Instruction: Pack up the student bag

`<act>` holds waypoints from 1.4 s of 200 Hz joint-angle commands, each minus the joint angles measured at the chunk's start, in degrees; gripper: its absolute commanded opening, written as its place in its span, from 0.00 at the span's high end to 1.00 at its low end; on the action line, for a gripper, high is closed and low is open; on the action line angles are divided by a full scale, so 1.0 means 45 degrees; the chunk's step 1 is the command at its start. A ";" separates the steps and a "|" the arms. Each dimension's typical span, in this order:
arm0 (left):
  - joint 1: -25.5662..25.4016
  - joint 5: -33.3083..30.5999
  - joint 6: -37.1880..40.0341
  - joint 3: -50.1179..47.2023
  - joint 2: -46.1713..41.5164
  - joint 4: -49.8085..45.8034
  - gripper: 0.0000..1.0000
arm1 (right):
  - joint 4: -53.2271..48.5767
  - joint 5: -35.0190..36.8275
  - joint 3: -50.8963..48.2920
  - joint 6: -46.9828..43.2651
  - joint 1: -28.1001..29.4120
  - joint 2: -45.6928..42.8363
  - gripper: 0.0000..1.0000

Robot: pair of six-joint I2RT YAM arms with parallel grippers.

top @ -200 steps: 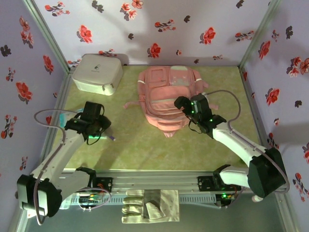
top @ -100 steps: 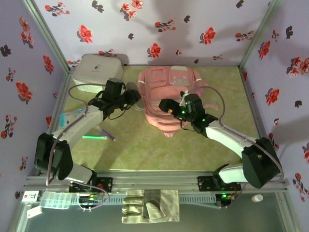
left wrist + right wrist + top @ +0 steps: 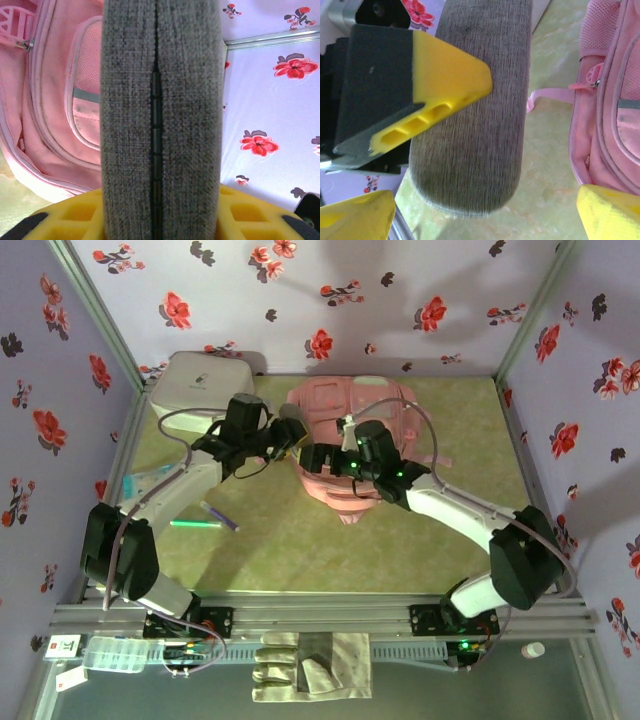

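Overhead, the student bag (image 3: 385, 405) lies flat at the far middle of the green surface (image 3: 300, 550), its pink front pockets facing up. The left fingers (image 3: 70, 220) are clenched on a grey fabric pouch (image 3: 160, 100), held on edge with its zip toward the wrist camera, just beside the bag's left edge. The right fingers (image 3: 612, 215) stand released, spread wide on either side of the pouch's rounded end. A white-grey case (image 3: 200, 390) sits in the far left corner.
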 commanded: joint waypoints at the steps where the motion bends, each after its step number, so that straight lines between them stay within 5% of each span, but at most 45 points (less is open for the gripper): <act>1: -0.0096 0.0423 -0.0258 0.0483 0.0188 0.0425 0.64 | -0.0616 0.0460 0.0681 -0.0745 0.0137 0.0506 0.08; 74: -0.0077 0.0555 -0.0556 0.0347 0.0302 0.0636 0.60 | -0.0254 0.0164 0.1013 -0.0899 0.0264 0.1133 0.18; 108: 0.0009 0.0560 -0.0769 0.0214 0.0181 0.0767 0.52 | -0.0371 0.0449 0.0696 -0.1323 0.0264 0.0888 0.34; 132: 0.0128 0.0452 -0.0737 0.0117 0.0062 0.0548 0.39 | -0.0572 0.0230 0.0579 -0.1861 0.0264 0.0601 0.37; 174: 0.0484 0.0134 -0.0494 -0.0190 -0.0038 0.0286 0.38 | -0.1054 0.0122 0.0073 -0.2853 0.0264 -0.0071 0.41; 197: 0.0699 -0.0098 -0.0164 -0.0297 -0.0008 -0.0052 0.41 | -0.1371 0.0006 -0.0120 -0.3378 0.0264 -0.0352 0.42; 233: 0.0743 -0.0143 -0.0091 -0.0464 0.0092 0.0000 0.61 | -0.1480 -0.0238 -0.0151 -0.3650 0.0260 -0.0489 0.41; 280: 0.0639 -0.0145 -0.0029 -0.0413 0.0054 0.0054 0.71 | -0.1401 0.0330 0.0484 -0.2975 0.0264 0.0209 0.23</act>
